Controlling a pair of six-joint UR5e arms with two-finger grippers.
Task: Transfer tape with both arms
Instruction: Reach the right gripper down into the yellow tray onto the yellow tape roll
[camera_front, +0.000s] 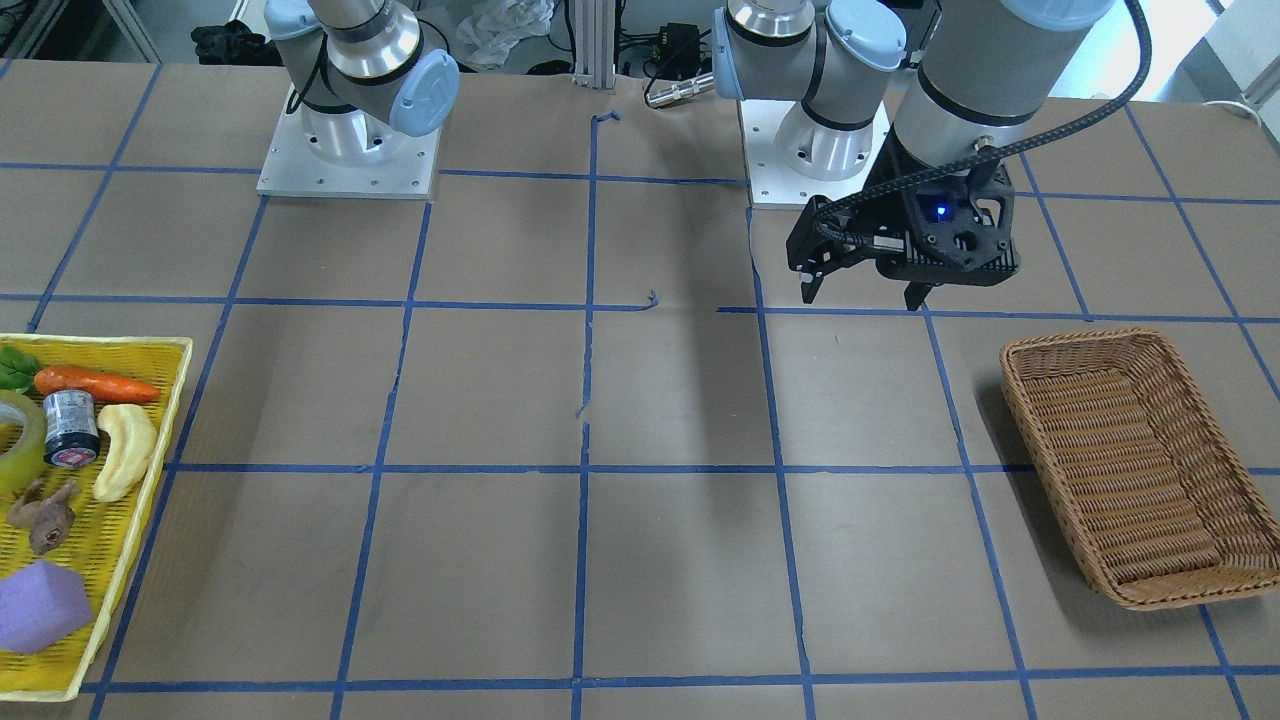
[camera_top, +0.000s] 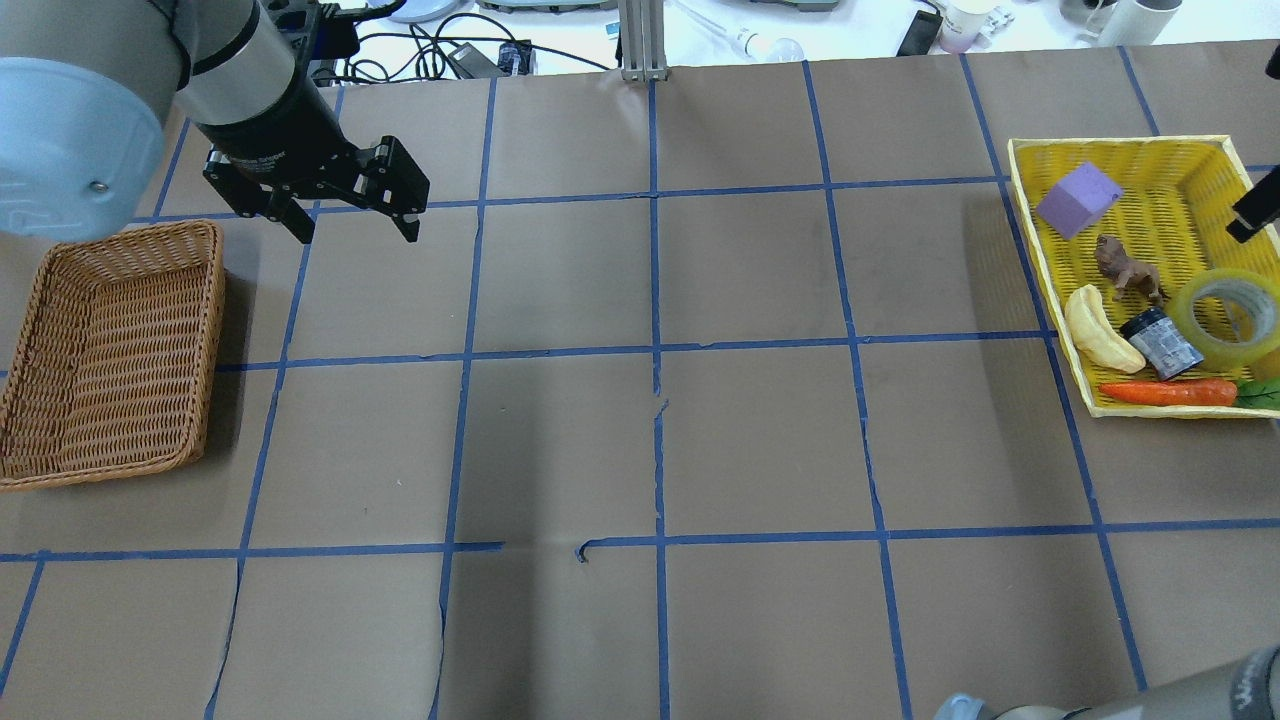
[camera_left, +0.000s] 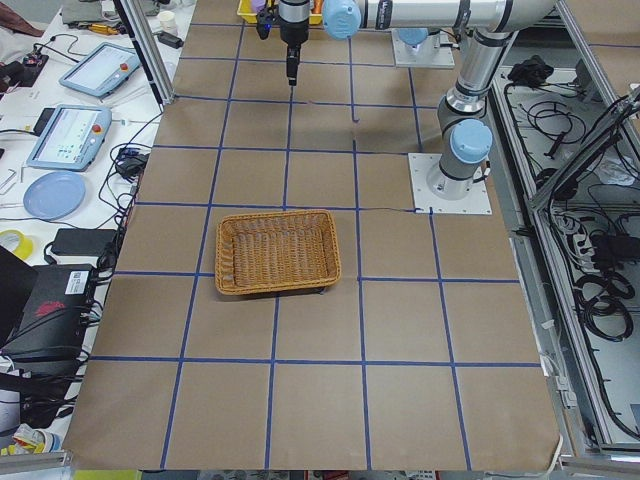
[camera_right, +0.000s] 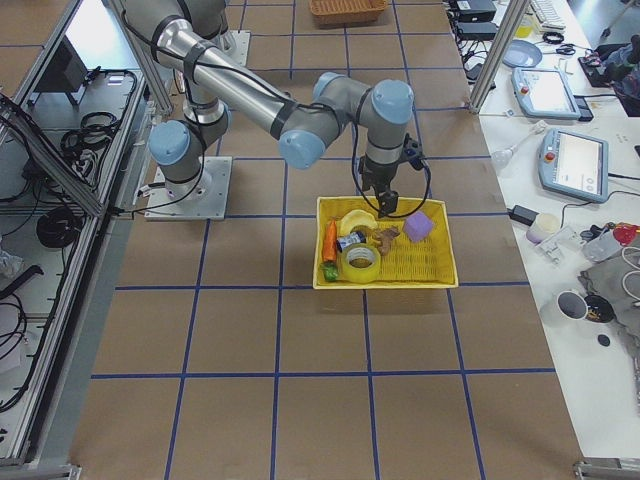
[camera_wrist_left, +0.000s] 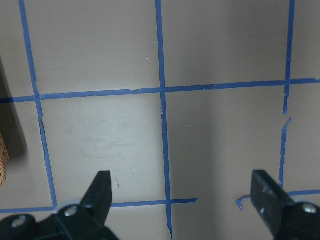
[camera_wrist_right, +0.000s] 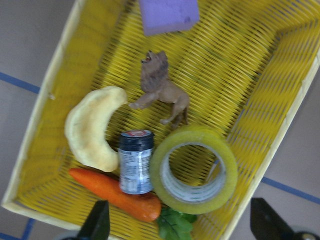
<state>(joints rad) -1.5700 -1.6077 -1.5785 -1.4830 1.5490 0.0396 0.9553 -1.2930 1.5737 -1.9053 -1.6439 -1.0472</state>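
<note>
The tape (camera_top: 1225, 315), a yellow-green roll with a pale core, lies flat in the yellow tray (camera_top: 1040, 260) beside a black jar. It also shows in the front view (camera_front: 10, 440), the right-side view (camera_right: 360, 262) and the right wrist view (camera_wrist_right: 195, 170). My right gripper (camera_wrist_right: 180, 225) is open and empty, hovering above the tray with the tape under and between its fingers. My left gripper (camera_top: 358, 237) is open and empty, raised above the table near the wicker basket (camera_top: 110, 350). It also shows in the front view (camera_front: 862, 298) and the left wrist view (camera_wrist_left: 182, 200).
The tray also holds a banana-shaped toy (camera_wrist_right: 92, 130), a black jar (camera_wrist_right: 135, 162), a carrot (camera_wrist_right: 112, 192), a brown lion figure (camera_wrist_right: 160, 92) and a purple block (camera_wrist_right: 167, 12). Blue tape lines grid the brown table.
</note>
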